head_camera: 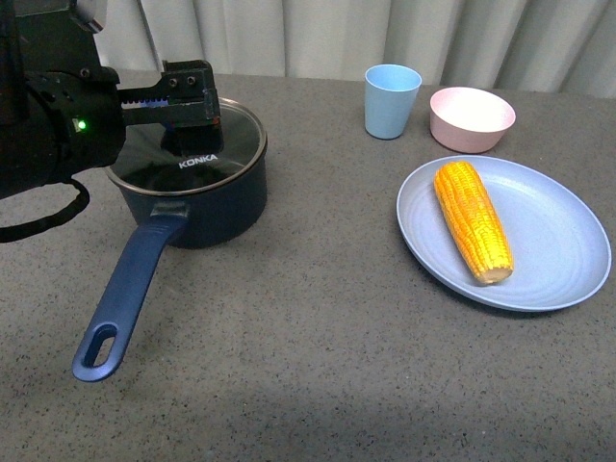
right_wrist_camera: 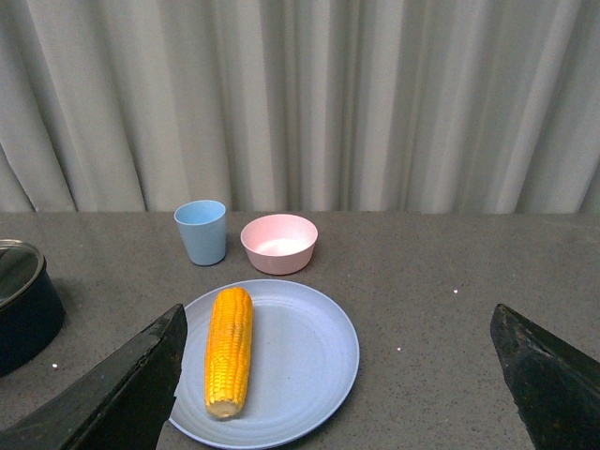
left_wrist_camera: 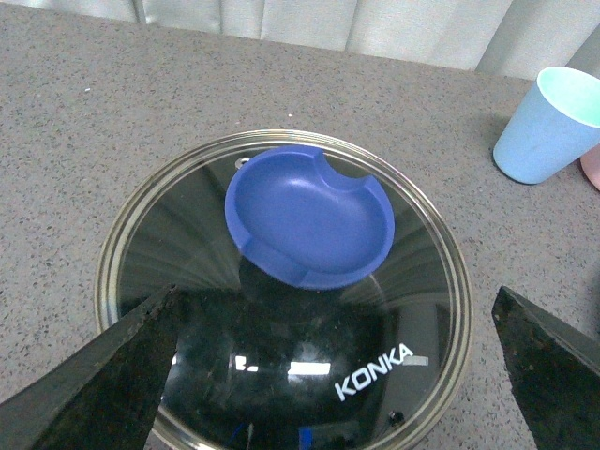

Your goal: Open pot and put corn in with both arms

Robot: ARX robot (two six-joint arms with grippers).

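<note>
Counter grey, lower frame | pot centre-left, handle toward lower left, glass lid on | plate right, carrying corn | left tool spread above blue knob, not gripping | right tool spread, empty | likely risk: shallow knob slips from tool, lid drops onto pot; round corn may roll when pinched

Pot cut off (right wrist view).

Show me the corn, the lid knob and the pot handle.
corn [head_camera: 474,223], front view, middle of the cob.
lid knob [left_wrist_camera: 309,216], left wrist view, centre of its dish.
pot handle [head_camera: 135,284], front view, halfway along it.
</note>
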